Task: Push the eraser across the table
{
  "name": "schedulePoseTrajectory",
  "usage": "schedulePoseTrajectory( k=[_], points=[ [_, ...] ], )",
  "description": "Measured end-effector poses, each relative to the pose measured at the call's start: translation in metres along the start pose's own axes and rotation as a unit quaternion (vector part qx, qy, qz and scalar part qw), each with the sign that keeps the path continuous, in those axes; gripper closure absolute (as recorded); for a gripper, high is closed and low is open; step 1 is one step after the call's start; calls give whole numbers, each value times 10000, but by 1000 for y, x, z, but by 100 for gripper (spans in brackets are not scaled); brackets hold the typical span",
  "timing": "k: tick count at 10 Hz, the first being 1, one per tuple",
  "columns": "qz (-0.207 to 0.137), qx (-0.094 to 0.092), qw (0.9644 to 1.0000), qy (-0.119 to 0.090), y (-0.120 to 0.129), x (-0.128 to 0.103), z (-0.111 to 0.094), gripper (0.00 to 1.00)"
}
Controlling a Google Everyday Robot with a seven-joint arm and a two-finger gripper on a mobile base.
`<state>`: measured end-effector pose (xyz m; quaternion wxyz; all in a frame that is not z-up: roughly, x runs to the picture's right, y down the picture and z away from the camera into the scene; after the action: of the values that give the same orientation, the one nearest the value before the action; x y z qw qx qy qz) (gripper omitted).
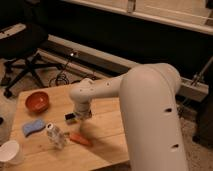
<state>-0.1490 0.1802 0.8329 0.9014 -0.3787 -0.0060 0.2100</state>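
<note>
Plank table [107, 131]: claw [83, 115] low, just beside eraser [70, 118]; its opening hidden, cannot tell.

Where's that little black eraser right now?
In the camera view, the eraser lies near the middle of the table, just beyond the carrot, right beside the end effector.

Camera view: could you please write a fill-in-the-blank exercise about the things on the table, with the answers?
The tool hangs low over the table, right beside the ____ eraser.
The sponge is ____ in colour.
Between the eraser and the table's near edge lies an orange ____.
Missing words: black; blue; carrot.
</note>
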Motion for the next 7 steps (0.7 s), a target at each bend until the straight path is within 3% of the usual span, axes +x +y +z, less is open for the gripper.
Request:
schedulePoseTrajectory(
  k=[4, 7],
  points=[
    [-93, 85, 9999, 75, -6, -17, 14, 100],
    [-84, 238, 9997, 37, -22, -32, 9, 100]
  ],
)
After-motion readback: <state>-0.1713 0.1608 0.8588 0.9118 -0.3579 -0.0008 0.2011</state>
